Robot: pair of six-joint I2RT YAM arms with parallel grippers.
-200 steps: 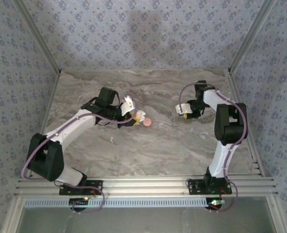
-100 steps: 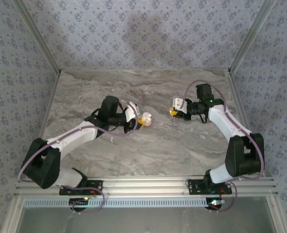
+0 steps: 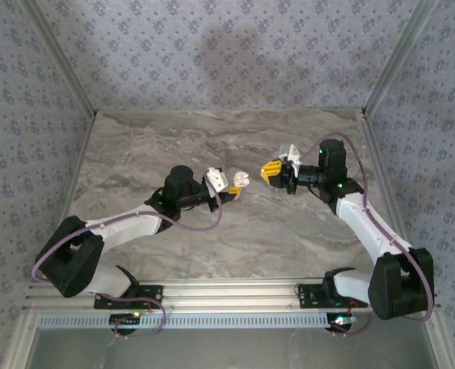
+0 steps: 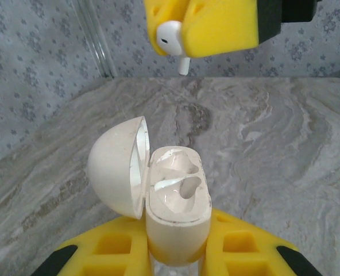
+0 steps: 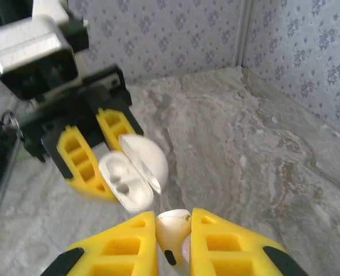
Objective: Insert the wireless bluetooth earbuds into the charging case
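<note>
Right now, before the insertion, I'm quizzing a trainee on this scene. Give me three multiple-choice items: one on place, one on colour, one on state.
1. Where is the charging case?
A) lying on the table
B) in the left gripper
C) against the back wall

2. What colour are the right gripper's fingers?
A) yellow
B) black
C) blue

3. The case's lid is:
A) shut
B) open
C) taken off

Answers:
1. B, the case sits clamped between the left gripper's fingers.
2. A, yellow fingers pinch the earbud.
3. B, the lid is hinged aside with the inside showing.
</note>
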